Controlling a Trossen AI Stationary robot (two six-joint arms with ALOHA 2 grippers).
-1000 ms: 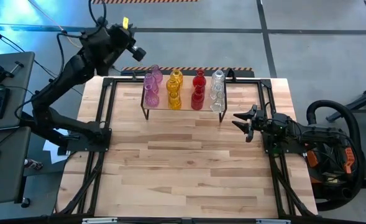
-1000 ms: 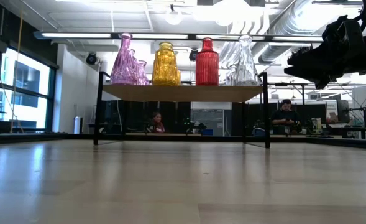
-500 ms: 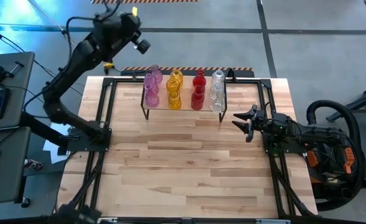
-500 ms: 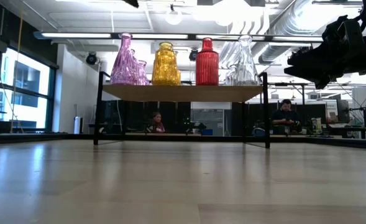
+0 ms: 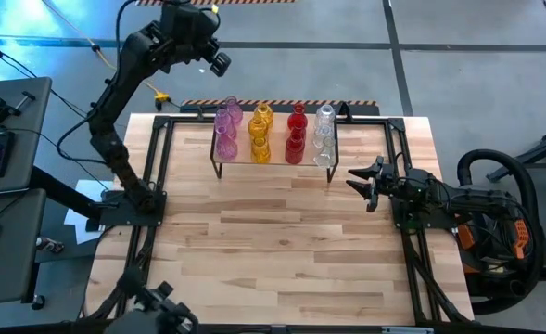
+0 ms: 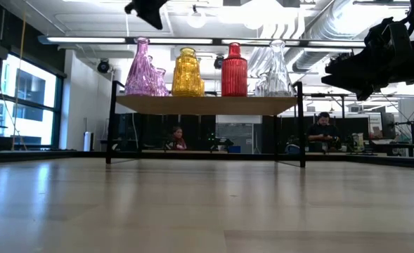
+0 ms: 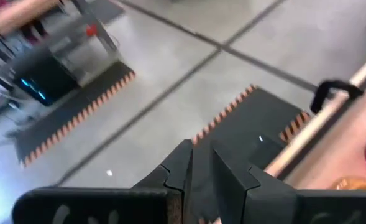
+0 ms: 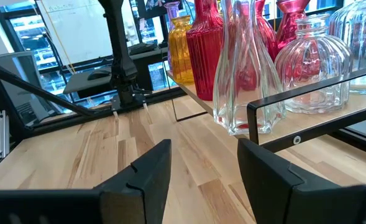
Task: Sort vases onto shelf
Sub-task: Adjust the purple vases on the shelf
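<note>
High view: upright vases [image 5: 274, 133] on shelf [image 5: 273, 163]

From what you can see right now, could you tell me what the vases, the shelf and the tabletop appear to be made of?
The vases look like glass, glossy and ribbed: the shelf edge shows through the clear ones. The shelf seems a light wood board, matt, on thin black legs, probably metal. The tabletop looks like pale wood strips joined edge to edge, smooth with a slight sheen.

Left claw [image 7: 198, 177]: dark fingers pressed nearly together, nothing between them. Beyond: grey floor [image 7: 170, 81], black mat [image 7: 245, 127] with orange-toothed edge, worktop [image 7: 332, 149] edge.
</note>
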